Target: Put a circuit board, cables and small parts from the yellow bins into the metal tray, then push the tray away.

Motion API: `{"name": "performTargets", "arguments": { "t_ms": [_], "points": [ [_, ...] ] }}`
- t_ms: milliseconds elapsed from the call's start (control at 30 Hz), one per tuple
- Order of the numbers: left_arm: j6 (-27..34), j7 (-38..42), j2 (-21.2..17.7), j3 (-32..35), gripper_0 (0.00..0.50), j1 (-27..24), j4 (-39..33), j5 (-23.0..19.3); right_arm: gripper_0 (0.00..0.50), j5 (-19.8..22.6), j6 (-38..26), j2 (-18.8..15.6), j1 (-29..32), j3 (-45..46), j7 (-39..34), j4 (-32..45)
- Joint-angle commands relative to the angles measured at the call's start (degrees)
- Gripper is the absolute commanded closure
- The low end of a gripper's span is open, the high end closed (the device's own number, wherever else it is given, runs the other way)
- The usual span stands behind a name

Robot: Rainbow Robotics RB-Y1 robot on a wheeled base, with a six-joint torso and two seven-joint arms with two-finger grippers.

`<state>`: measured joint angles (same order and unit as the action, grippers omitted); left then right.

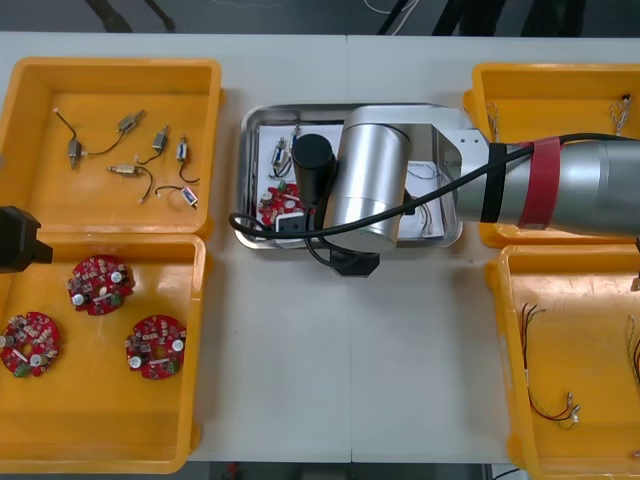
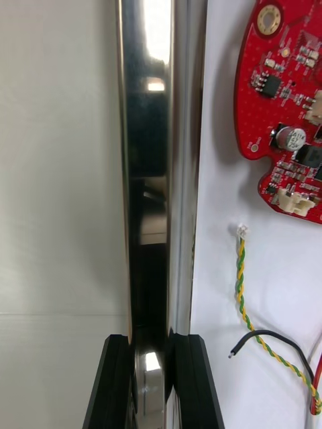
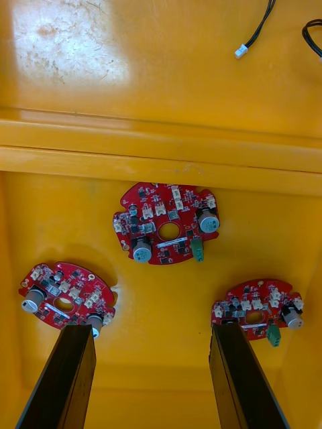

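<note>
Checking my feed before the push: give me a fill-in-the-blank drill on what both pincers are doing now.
The right pincer is ___ on the rim of the metal tray. The left pincer, open, hangs over a yellow bin holding ___ circuit boards. The circuit board in the tray lies on a ___ lining. Missing: shut; three; white.

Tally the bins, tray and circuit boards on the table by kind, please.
Yellow plastic bins: 4 (two each side)
Shiny metal tray: 1 (right gripper's jaws shut on its rim)
Round red circuit boards: 4 (3 in the near left bin below the left gripper, 1 in the tray)
Total: 9
</note>
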<state>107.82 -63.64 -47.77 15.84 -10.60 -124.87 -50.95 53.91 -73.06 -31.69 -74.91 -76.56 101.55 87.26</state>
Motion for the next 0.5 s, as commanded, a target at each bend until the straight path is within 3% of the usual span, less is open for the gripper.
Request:
{"name": "performTargets", "arguments": {
  "t_ms": [33, 500],
  "points": [
    [-0.6, -3.2, 0.6, 1.9, 0.0, 0.6, -1.6, -0.4, 0.5, 0.6, 1.7, 0.7, -3.7, 1.3, 3.7, -1.9],
    [-0.6, -3.2, 0.6, 1.9, 0.0, 0.6, -1.6, -0.4, 0.5, 3.9, 6.5, 0.7, -6.3, 1.3, 7.8, -8.2]
  ]
}}
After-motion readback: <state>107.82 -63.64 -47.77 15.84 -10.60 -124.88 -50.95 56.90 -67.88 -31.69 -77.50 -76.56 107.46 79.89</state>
